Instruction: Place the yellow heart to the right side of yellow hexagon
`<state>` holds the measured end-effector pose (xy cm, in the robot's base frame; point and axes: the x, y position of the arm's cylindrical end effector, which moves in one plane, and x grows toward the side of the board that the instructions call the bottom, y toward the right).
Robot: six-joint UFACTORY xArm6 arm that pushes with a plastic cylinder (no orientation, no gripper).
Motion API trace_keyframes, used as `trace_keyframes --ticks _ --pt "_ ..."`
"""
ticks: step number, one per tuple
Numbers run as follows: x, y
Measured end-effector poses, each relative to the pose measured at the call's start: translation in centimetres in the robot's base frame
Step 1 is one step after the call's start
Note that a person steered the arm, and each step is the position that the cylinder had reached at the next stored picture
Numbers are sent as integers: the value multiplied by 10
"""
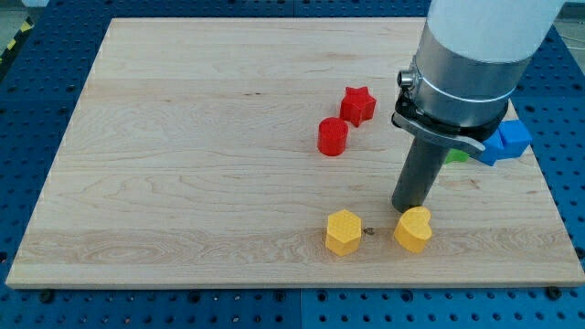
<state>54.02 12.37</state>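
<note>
The yellow hexagon lies near the board's bottom edge, right of centre. The yellow heart lies just to its right, with a small gap between them. My tip rests on the board right behind the heart, at its upper left edge, touching or nearly touching it. The rod rises from there to the large grey and white arm head at the view's top right.
A red star and a red cylinder lie above the yellow blocks. A blue block and a green block, partly hidden by the arm, sit at the board's right edge. The wooden board lies on a blue perforated table.
</note>
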Motion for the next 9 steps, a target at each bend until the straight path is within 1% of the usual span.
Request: trace_keyframes --ticks 1,3,4,5,6,8,9 --pt "0 -3" --pt "-8 69" --pt "17 72" --pt "23 68" --pt "23 31" --pt "24 -9" --pt "24 -15"
